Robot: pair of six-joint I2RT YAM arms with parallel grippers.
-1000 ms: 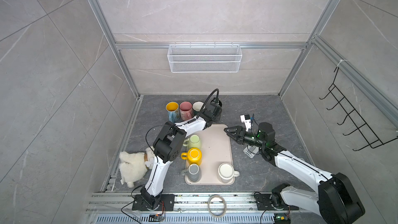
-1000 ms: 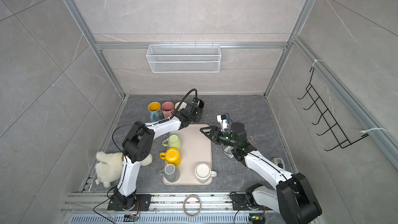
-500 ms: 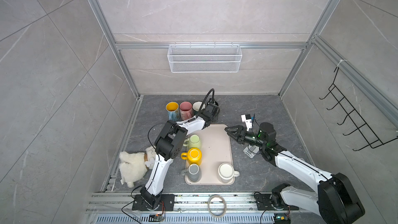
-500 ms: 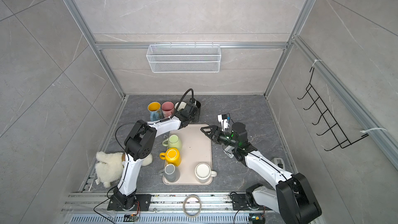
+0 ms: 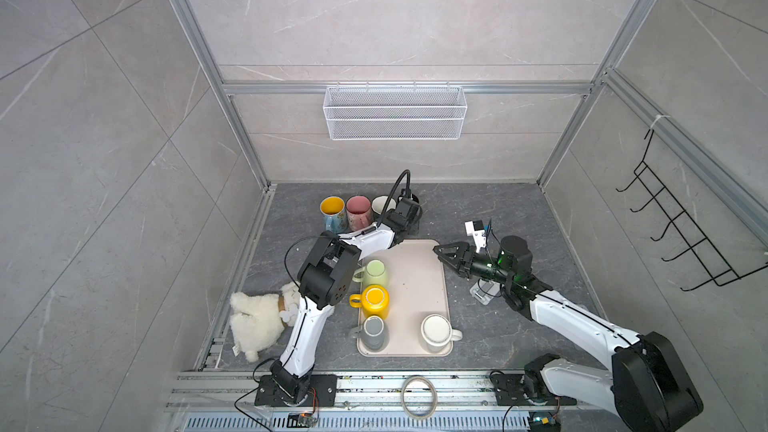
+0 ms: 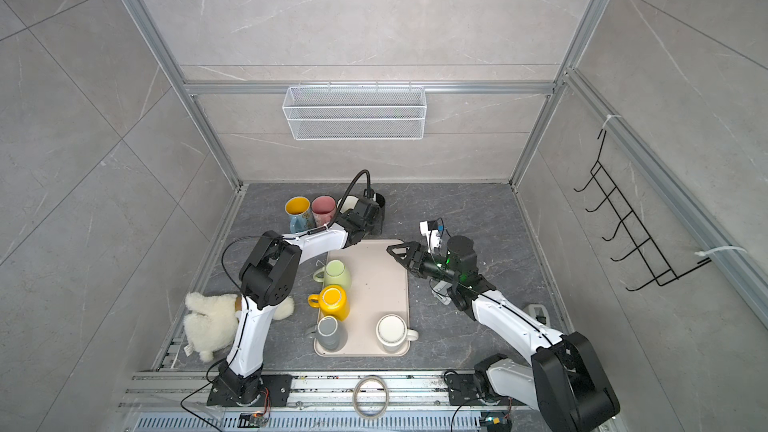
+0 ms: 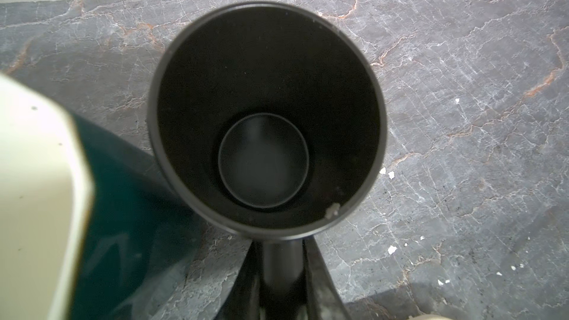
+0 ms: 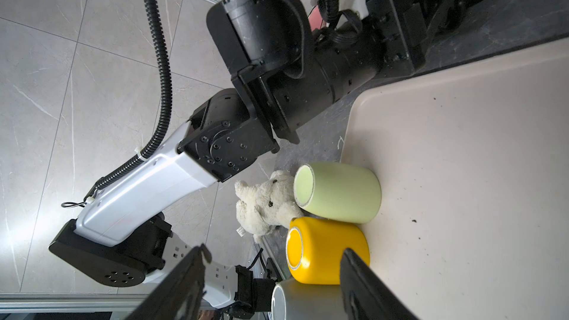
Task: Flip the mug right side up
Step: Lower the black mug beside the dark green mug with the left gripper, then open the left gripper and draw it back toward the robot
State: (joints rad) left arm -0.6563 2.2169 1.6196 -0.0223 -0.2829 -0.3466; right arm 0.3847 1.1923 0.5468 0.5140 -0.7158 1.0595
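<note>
The black mug (image 7: pixel 264 161) stands upright with its mouth facing up, at the back of the table beside the row of mugs, largely hidden by the wrist in both top views (image 5: pixel 417 202) (image 6: pixel 380 205). My left gripper (image 7: pixel 281 247) (image 5: pixel 409 214) is shut on its handle. Above the far right corner of the beige tray (image 5: pixel 415 280) hovers my right gripper (image 5: pixel 445 254) (image 6: pixel 400 253) (image 8: pixel 274 252), open and empty.
On the tray stand upside-down mugs: pale green (image 5: pixel 376 274), yellow (image 5: pixel 374 301), grey (image 5: pixel 372 332), white (image 5: pixel 436 329). Upright mugs line the back: blue (image 5: pixel 332 211), pink (image 5: pixel 358 209), cream (image 5: pixel 382 203). A plush toy (image 5: pixel 257 317) lies left.
My left gripper and the black mug have shifted slightly left toward the row of mugs. The right arm has barely moved.
</note>
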